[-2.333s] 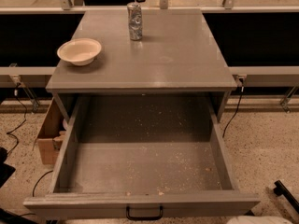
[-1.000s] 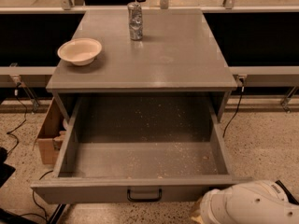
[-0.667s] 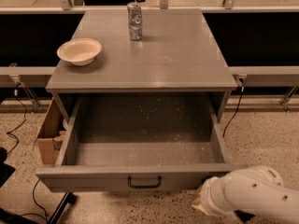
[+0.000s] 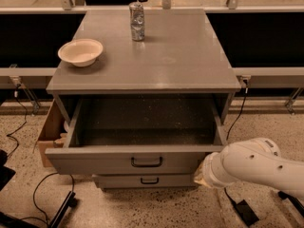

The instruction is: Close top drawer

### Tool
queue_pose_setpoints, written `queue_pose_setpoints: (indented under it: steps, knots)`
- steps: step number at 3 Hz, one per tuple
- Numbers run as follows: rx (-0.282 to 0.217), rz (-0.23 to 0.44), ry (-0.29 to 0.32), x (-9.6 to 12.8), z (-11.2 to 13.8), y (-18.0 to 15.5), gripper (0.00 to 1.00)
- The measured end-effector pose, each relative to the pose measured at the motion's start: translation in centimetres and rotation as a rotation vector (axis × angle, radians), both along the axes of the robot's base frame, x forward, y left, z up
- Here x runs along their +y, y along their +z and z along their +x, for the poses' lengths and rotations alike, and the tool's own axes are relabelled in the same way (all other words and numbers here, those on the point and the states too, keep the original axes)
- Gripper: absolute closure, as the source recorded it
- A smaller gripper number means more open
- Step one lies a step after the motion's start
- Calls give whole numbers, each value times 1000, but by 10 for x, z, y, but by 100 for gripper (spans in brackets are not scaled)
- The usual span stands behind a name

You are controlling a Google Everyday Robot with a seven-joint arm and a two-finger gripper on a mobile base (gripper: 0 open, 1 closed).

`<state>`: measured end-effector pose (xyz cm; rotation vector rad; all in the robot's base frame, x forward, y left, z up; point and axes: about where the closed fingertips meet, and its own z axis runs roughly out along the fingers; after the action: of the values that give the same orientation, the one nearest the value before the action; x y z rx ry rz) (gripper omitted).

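Note:
The top drawer [image 4: 95,161] is a wide grey drawer with a black bar handle [image 4: 146,162]. It stands partly open, roughly a third of the way out of the grey cabinet [image 4: 190,51]. Its speckled inner floor [image 4: 147,136] shows as a narrow strip. My white arm [image 4: 251,165] reaches in from the lower right. My gripper [image 4: 200,173] is at the arm's tip, against the right end of the drawer front, just below its lower edge.
A cream bowl [image 4: 80,52] and a silver can [image 4: 137,21] stand on the cabinet top. A lower drawer [image 4: 147,180] with a black handle sits shut under the top one. A cardboard box [image 4: 47,129] is at the cabinet's left. Cables [image 4: 38,198] lie on the speckled floor.
The top drawer has slid well into the cabinet. My arm has come in from the lower right and moved forward with the drawer front.

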<state>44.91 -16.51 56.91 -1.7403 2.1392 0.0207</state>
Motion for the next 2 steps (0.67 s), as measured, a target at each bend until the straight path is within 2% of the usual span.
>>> queue_pose_setpoints:
  steps: [2]
  knots:
    - [-101,-70,57,-17,56,47,100]
